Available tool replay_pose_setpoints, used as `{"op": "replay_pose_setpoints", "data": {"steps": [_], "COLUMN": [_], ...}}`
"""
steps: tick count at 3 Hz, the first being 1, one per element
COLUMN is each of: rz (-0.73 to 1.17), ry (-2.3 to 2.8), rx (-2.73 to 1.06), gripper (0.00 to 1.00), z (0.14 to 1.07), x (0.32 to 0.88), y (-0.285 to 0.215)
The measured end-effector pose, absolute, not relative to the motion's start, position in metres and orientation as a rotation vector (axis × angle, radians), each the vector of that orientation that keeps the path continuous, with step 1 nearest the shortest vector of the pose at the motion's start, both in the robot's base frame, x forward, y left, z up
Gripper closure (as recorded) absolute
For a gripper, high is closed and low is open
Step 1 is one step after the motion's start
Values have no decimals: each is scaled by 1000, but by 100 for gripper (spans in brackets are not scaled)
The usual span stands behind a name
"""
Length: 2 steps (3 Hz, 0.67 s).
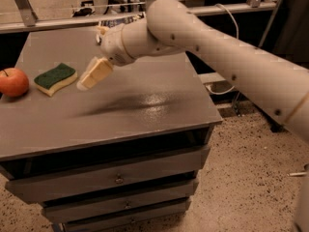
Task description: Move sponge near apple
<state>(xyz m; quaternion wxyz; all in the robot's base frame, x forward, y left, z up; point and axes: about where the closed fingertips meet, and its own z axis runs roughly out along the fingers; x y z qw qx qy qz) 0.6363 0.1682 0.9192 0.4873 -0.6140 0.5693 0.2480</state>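
Observation:
The sponge (55,78), dark green on top over pale yellow foam, lies flat on the grey tabletop (145,100) near its left edge. The red-orange apple (13,82) sits just left of it, a small gap apart. My gripper (95,73) hangs above the table a short way to the right of the sponge and does not touch it. It holds nothing. The pale arm reaches in from the right.
The table is a grey cabinet with drawers (116,179) below its front edge. A metal rail (72,21) and dark clutter run along the back. A white cable (231,88) hangs at the right above the speckled floor.

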Motion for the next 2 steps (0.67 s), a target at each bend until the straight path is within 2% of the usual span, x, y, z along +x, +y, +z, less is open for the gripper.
{"op": "replay_pose_setpoints", "data": {"steps": [1,2], "rz": [479,479], "ry": [1430,1430], "rx": [-1310,-1310], "gripper": [0,0], "z": [944,944], "x": [644,644], "y": [72,72]}}
